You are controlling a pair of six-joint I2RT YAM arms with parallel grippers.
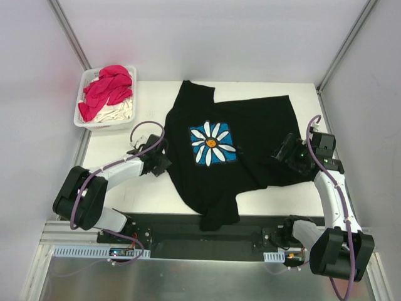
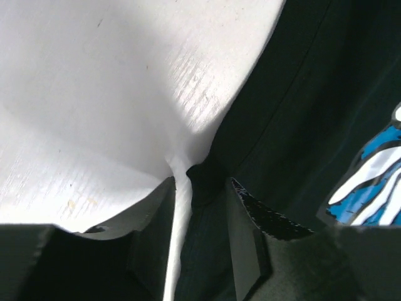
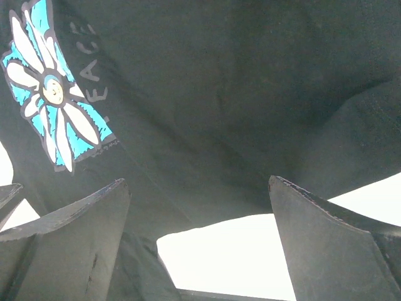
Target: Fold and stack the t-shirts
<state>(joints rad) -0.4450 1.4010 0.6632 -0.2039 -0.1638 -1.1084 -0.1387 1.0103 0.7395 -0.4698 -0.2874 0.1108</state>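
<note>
I have the black t-shirt lying spread on the white table, its daisy print facing up and roughly centred between the two arms. One sleeve points toward the far edge and a rumpled end trails toward the arm bases, so I judge the garment not yet squared for folding. The left gripper sits at the shirt's left edge. In the left wrist view its fingers are still apart, closing around a small pucker of the black cloth right where cloth meets bare table, a grip suited to lifting or tensioning that side. The right gripper is released, its fingers spread wide and hovering over the shirt's opposite edge, with table showing below the hem. I read this as lining up for a matching pinch, so that both sides can be pulled taut together. The white plastic basket stands at the far left corner, apart from the black shirt. It holds the magenta-pink t-shirt heaped over the cream t-shirt, kept clear of the working area until their turn. No fold is visible and no stack has begun, so the task stands at an early stage.
</note>
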